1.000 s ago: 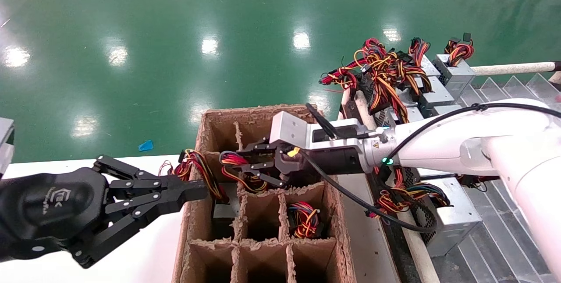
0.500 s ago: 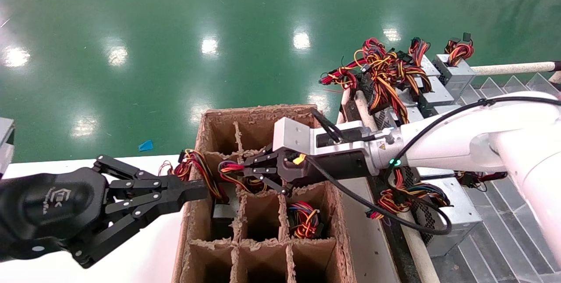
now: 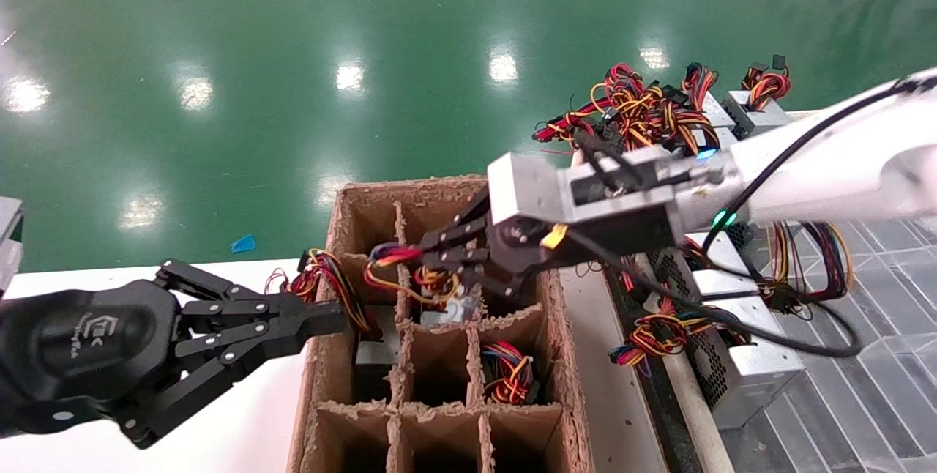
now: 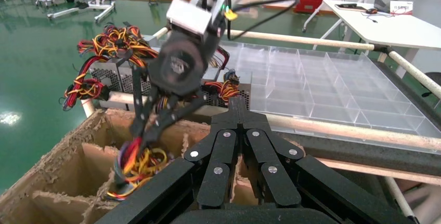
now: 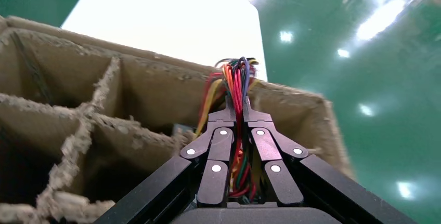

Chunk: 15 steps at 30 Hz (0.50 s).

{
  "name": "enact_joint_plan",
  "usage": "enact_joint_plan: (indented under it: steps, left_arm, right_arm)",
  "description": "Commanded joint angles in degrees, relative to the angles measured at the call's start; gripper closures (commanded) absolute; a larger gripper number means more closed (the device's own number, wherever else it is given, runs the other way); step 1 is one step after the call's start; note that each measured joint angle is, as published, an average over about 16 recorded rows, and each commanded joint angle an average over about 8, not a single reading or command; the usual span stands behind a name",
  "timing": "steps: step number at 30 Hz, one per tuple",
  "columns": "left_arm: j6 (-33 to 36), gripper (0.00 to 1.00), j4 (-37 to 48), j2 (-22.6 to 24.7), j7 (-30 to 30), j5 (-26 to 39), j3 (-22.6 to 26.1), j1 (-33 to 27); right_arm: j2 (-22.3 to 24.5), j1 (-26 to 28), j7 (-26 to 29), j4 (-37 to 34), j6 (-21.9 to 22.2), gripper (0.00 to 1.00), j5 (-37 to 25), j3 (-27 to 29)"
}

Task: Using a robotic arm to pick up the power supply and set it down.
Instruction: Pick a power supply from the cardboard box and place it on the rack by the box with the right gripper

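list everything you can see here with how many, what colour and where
Cardboard divider box: one, brown, centre.
Power supply: one, silver with coloured wires, being lifted from a middle cell.
Other power supplies: several, silver, some in box cells, most on the rack at right.
Clear tray: one, transparent, right.
Table: white, left.
Floor: green.
Left gripper: black, shut, at the box's left edge.
Right gripper: black, shut on the wires.

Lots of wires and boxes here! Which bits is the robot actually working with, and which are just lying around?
In use: right gripper, shut on the wire bundle of a power supply in the cardboard box.

Lying about: left gripper, parked; other supplies on the rack; clear tray.
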Motion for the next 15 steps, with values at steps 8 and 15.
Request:
enact_joint_plan:
  steps: [8,15]
  left_arm:
    - [0.0,1.00,0.0,0.0,0.0,0.0,0.0,0.0]
    - [0.0,1.00,0.0,0.0,0.0,0.0,0.0,0.0]
  right_arm:
    - [3.4,4.4,-2.6,6.7,0.9,1.00,2.6,-0.4]
    - [6.1,7.7,-5.6,13.7,2.1,1.00,3.8,0.4]
